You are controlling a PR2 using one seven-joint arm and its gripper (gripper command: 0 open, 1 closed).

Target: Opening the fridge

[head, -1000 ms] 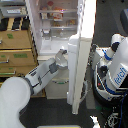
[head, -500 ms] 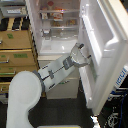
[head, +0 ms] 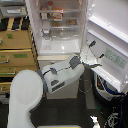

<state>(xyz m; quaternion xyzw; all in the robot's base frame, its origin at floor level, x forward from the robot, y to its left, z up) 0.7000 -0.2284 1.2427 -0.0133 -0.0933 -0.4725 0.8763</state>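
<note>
At the exterior view's left, a tan wooden cabinet with green labels is seen, its drawers stacked one above another. Low in the frame, the robot's rounded white shoulder is seen, and from it a white and grey arm is stretched up toward the exterior view's right. The fridge is placed in the upper middle, just beside the cabinet; its white shelved interior is exposed, with items blurred on the upper shelves. Its door is swung wide open to the exterior view's right, the inner face being shown. The gripper is held at the door's lower inner edge; whether its jaws are apart or clamped cannot be told.
</note>
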